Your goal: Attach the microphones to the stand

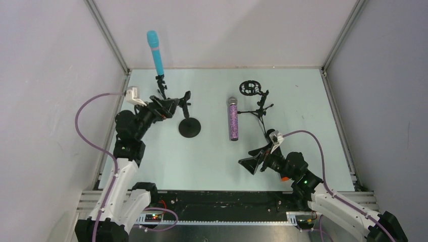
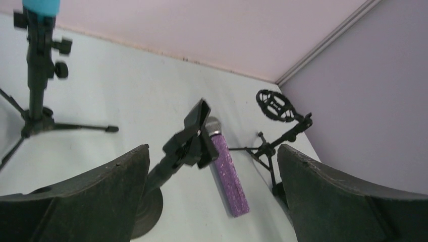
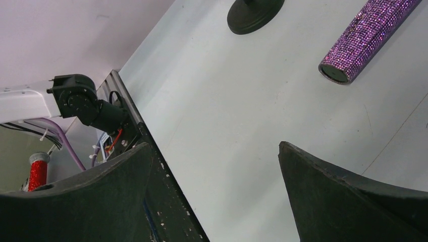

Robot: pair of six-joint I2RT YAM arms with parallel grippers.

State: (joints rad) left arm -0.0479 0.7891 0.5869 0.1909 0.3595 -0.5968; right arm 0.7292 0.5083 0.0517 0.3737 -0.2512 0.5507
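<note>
Atop far tripod stand (image 1: 161, 86), light blue microphone (image 1: 156, 52)

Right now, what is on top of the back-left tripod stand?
The light blue microphone, upright in the tripod stand's clip. From above, the left pincer covers part of its legs.

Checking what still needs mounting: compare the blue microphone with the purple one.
The blue microphone stands upright in a tripod stand; the purple microphone lies flat on the table. The blue microphone is light blue with a pink band below its head; the purple microphone is glittery with a silver mesh head. Both are stick-shaped handheld mics.
</note>
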